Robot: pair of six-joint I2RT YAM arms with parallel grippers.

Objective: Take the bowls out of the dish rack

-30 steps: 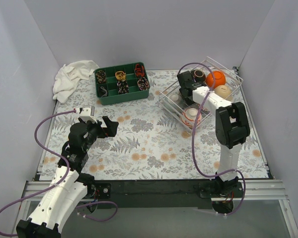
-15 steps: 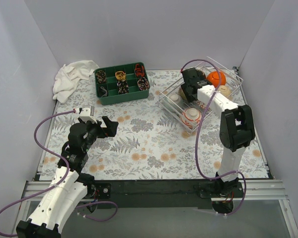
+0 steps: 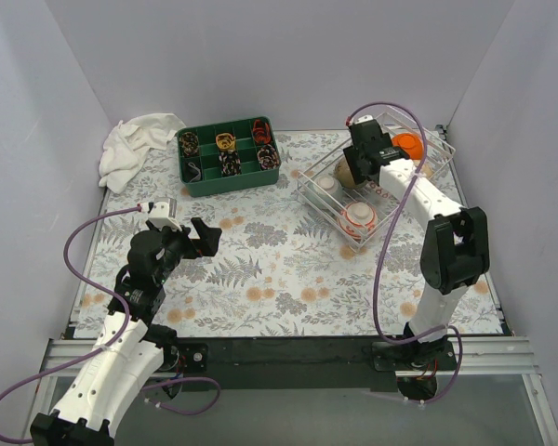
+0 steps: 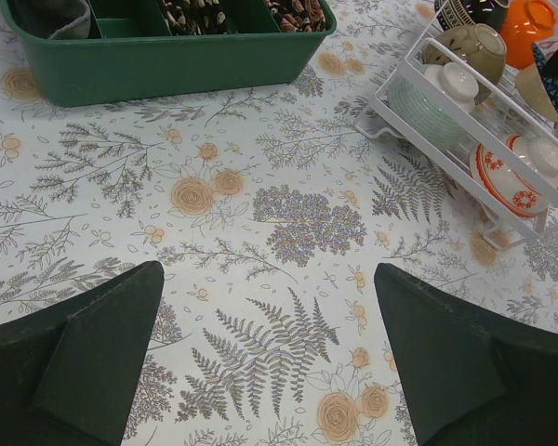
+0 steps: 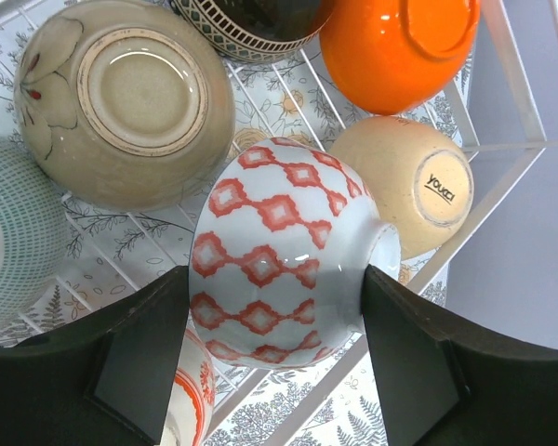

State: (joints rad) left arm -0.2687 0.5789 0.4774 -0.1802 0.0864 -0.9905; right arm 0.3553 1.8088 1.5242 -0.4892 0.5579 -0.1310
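Right gripper (image 5: 274, 302) clamped on red-diamond bowl (image 5: 279, 223) in dish rack (image 5: 507, 144) | left gripper (image 4: 270, 344) open, idle | risk: glazed curve slips, striking neighbouring orange bowl (image 5: 391, 56).

We count seven bowls in one white wire dish rack (image 3: 328, 216) at the far right:
- one glossy orange bowl (image 5: 391, 51)
- one dark bowl with a patterned rim (image 5: 251, 23)
- one beige flower-painted bowl (image 5: 121, 102)
- one small plain cream bowl (image 5: 405, 181)
- one white bowl with red diamonds (image 5: 274, 251)
- one pale green patterned bowl (image 5: 14, 242)
- one white bowl with orange-red decoration (image 4: 502, 177)

At the far left we count one green plastic divided tray (image 3: 231, 178) and one crumpled white cloth (image 3: 135, 149).
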